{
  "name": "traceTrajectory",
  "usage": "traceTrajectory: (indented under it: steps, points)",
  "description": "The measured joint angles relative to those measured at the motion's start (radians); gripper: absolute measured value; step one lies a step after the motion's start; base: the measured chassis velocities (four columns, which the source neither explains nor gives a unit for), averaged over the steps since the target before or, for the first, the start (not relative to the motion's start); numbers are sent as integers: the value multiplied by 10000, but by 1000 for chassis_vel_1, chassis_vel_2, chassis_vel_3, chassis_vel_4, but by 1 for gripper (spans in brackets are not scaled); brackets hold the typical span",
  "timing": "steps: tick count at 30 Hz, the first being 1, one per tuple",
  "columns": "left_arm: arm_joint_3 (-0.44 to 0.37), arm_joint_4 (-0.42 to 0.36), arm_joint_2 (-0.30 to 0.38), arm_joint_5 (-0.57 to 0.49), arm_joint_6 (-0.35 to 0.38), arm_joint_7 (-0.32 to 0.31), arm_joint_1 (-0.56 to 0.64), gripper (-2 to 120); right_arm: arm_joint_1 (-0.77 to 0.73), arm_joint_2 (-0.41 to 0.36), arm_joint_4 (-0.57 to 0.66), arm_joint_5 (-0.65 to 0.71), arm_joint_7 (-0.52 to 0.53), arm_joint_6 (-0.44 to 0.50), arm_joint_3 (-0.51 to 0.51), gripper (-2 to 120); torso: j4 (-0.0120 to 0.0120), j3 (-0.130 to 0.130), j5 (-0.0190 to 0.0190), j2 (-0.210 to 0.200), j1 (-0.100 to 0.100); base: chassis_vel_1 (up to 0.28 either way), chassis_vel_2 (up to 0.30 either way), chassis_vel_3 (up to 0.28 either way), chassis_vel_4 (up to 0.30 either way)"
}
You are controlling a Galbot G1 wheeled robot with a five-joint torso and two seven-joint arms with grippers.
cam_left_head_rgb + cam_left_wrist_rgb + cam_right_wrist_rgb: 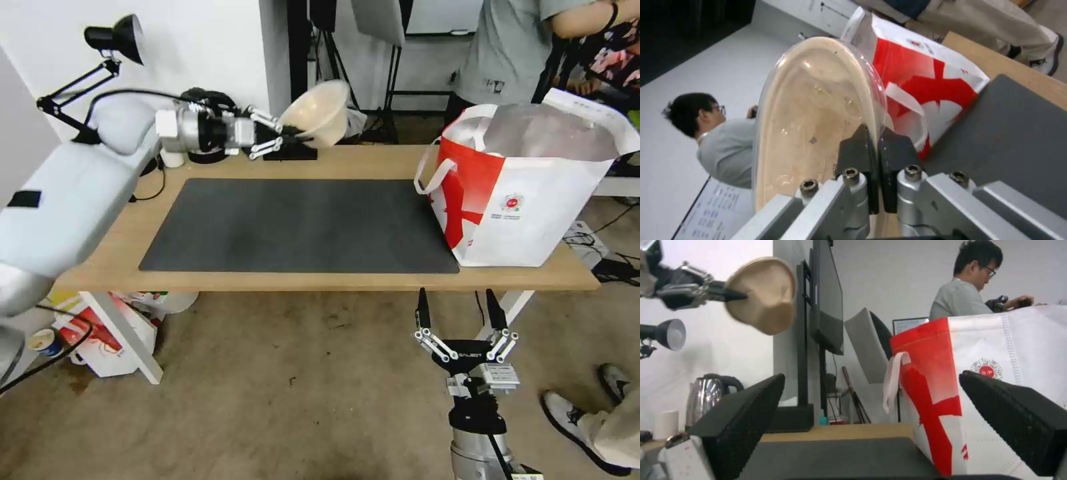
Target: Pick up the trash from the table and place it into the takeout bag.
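The left gripper (288, 139) lifts the beige plastic bowl (319, 113) up high.
Its fingers pinch the rim tight, so the bowl hangs tipped over the table's (360, 162) back edge; the takeout bag (527, 193) stands open for it, well apart; the right gripper (459, 310) waits low, fingers spread.

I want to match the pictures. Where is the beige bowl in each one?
Head view: the bowl is lifted above the table's far edge, in the left end effector.
Left wrist view: bowl close up, rim pinched.
Right wrist view: bowl high up.
Shared landmark: the red-and-white bag.
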Motion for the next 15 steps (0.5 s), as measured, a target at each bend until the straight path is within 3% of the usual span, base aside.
traceTrajectory:
  steps: [15]
  points:
    - [829,352,-1008,-466,539,198,-760,0,0,0,0,0,0,0,0,100,0,0,-1,0,0,0,0,0,0]
